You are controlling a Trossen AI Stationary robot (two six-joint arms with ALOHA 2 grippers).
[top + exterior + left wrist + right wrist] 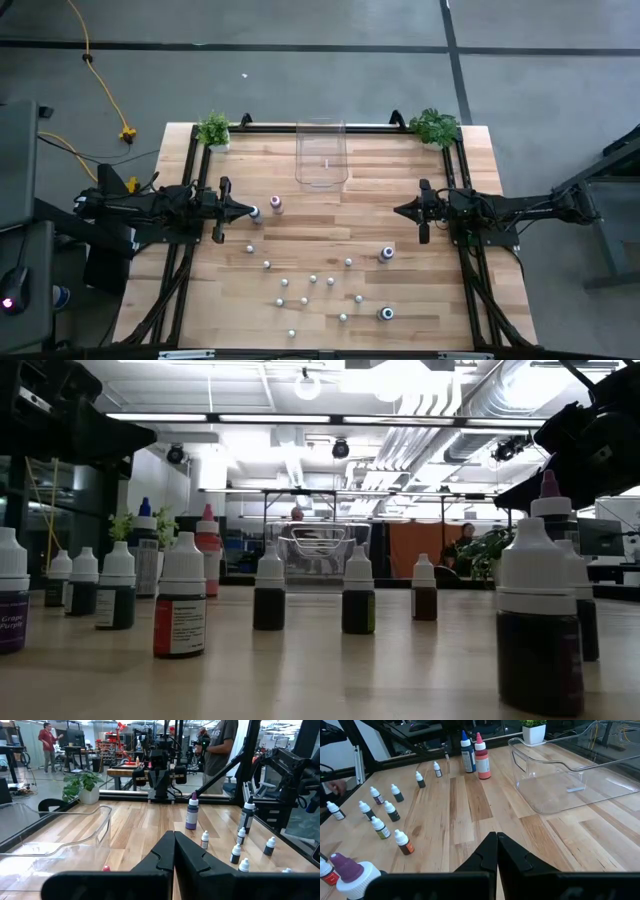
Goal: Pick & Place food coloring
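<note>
The left gripper (250,211) hangs near the left edge of the table (330,230), its fingers pressed tight together with nothing between them. Two bigger bottles (277,205) stand just beside its tip. Many tiny food coloring bottles (313,279) are spread over the front half of the table. A clear bin (321,153) sits at the back edge, in the middle. The right gripper (400,211) hangs near the right edge, also clenched and holding nothing.
</note>
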